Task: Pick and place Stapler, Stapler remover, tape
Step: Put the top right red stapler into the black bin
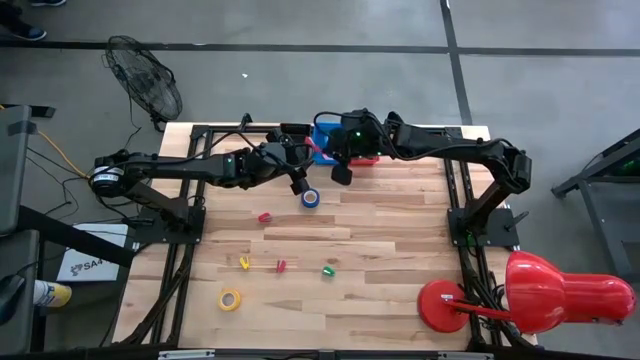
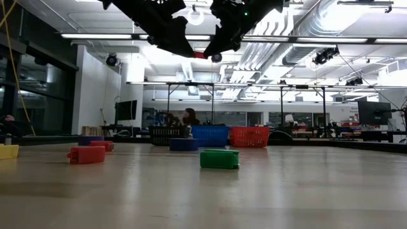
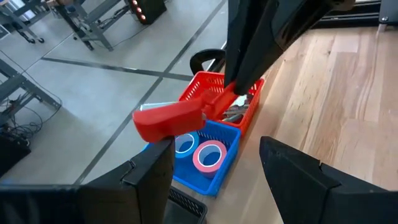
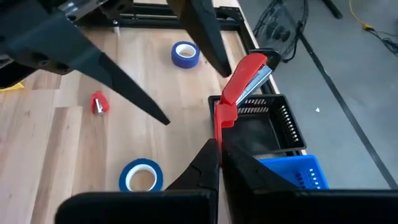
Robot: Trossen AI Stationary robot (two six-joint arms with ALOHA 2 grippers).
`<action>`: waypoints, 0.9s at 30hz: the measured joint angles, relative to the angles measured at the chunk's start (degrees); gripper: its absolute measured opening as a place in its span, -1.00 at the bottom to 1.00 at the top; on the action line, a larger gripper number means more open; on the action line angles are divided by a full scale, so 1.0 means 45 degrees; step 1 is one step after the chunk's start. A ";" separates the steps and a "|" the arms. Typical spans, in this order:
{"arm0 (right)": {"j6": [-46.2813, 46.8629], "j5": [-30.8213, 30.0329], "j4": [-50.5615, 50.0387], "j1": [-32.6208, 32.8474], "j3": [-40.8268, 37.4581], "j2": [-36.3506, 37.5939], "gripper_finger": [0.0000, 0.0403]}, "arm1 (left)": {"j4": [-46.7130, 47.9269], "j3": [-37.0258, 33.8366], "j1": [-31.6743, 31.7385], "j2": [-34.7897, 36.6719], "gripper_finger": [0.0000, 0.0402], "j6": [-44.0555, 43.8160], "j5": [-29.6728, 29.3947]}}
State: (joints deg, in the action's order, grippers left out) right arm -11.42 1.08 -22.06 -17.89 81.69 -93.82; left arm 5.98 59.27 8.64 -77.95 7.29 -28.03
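A red stapler (image 3: 168, 119) hangs in the air over the row of baskets at the table's far edge, with my right gripper (image 4: 219, 152) shut on it. My left gripper (image 3: 217, 171) is open just beside the stapler's free end (image 4: 254, 62), and I see nothing between its fingers. One blue tape roll (image 1: 311, 197) lies flat on the table below the grippers; another (image 4: 185, 53) lies farther off. A pink and a blue roll (image 3: 208, 155) sit in the blue basket (image 3: 227, 140). A red staple remover (image 1: 264, 216) rests on the table. My right gripper pinches the stapler's rear end (image 4: 224, 117) between its two fingers. The fingers (image 3: 249, 68) come slanting down from above. The stapler reaches out past the fingertips, tilted, and hangs clear of the table and the baskets.
A black basket (image 4: 267, 124), the blue one and a red one (image 3: 211, 84) stand in a row at the far edge. A yellow tape roll (image 1: 230, 299) and small yellow, red and green removers (image 1: 327, 270) lie toward the near side. A red lamp (image 1: 540, 295) stands at the near right.
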 joint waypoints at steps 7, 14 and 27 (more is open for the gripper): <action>-0.0485 0.0785 0.0084 0.0220 0.0000 -0.0026 -1.00 | -0.0016 0.0000 0.0000 0.0000 0.16 -0.0010 -0.0005; -0.0968 0.0892 0.0233 0.0432 0.0000 -0.0029 -1.00 | -0.0015 0.0000 0.0000 0.0000 0.16 -0.0010 0.0283; -0.2239 0.1172 0.0186 0.0418 0.0000 -0.0044 -1.00 | -0.0758 0.0000 -0.0010 0.0000 0.16 0.0672 0.1970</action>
State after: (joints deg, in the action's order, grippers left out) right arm -21.50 6.35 -21.22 -16.01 81.69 -94.02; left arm 2.57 59.27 8.60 -77.95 10.31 -19.17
